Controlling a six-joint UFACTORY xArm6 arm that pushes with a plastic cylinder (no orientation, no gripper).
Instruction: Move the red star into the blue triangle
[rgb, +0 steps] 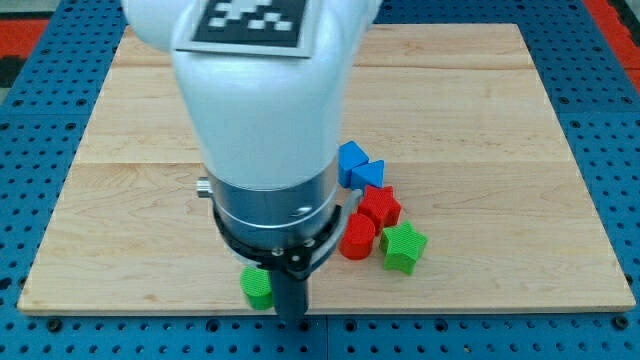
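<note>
The red star (380, 206) lies right of the board's middle, touching the lower side of the blue triangle (369, 175). My tip (290, 321) is at the board's bottom edge, well down and to the left of both, right next to a green cylinder (257, 287). The white arm body hides the board's centre.
A second blue block (350, 157) sits against the triangle's upper left. A red cylinder (357, 238) lies just below the red star, and a green star (403, 248) lies to that cylinder's right. The wooden board (500, 120) rests on a blue perforated table.
</note>
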